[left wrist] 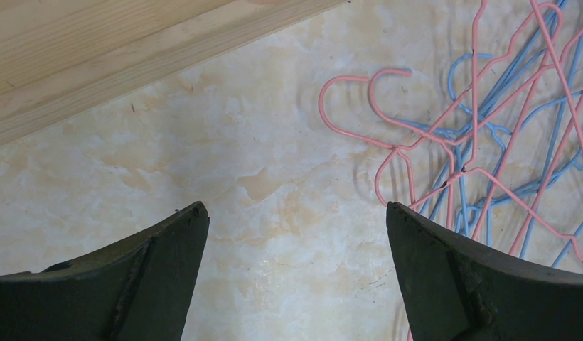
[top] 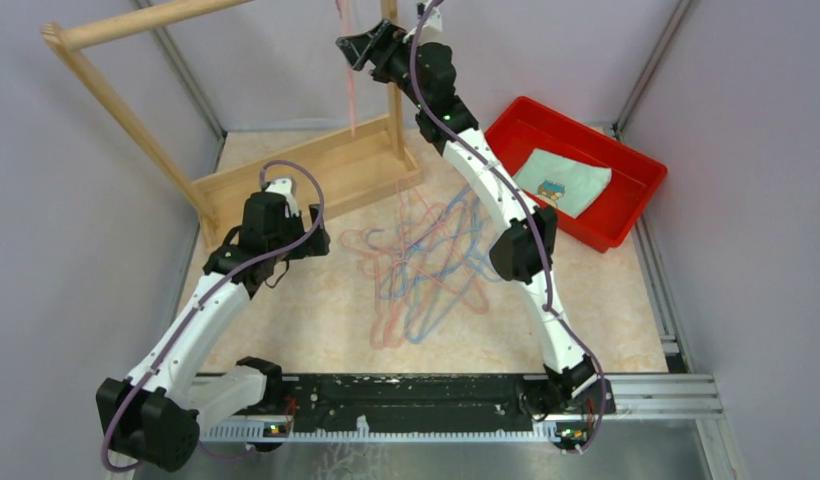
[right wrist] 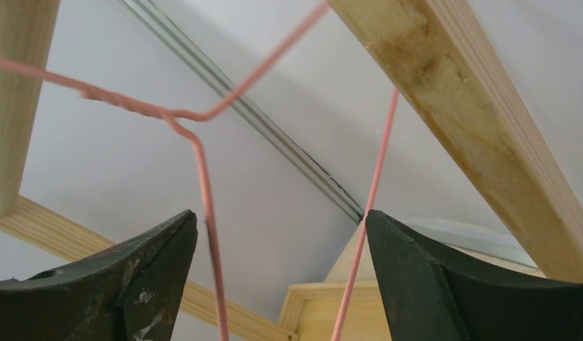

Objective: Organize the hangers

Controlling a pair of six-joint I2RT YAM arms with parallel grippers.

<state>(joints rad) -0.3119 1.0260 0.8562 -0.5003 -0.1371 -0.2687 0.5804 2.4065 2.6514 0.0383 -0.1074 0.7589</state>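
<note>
right gripper (right wrist: 281, 217) spread wide up at the wooden rack (top: 136, 120), a pink hanger (right wrist: 203, 170) loose between its jaws
i see that hanger's two wires running down through the gap, one just beside a finger, neither pinched; from above it dangles by the rack's far post, and its hook is cut off at the top edge, so i cannot tell what it hangs on. my left gripper (left wrist: 296, 213) hovers low over the table (top: 306, 320), jaws fully apart and empty, just beside the hooks of the pile of hangers (top: 426, 265), pink and blue tangled flat mid-table. a red bin (top: 626, 165) with a folded cloth (top: 563, 182) sits far right
</note>
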